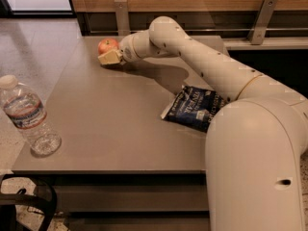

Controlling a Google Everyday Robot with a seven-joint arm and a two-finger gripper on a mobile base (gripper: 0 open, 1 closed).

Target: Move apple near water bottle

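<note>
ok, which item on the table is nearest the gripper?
The apple, right beside the gripper at the far edge. The chip bag and water bottle sit well away.

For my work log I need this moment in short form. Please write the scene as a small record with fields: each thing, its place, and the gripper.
apple: small round red-orange apple, far left part of the flat grey table
bottle: clear ribbed plastic water bottle, upright at the near left corner
gripper: gripper, low over the table, right beside the apple's near side
other: dark blue chip bag, lying flat on the right
task state: apple and bottle far apart
</note>
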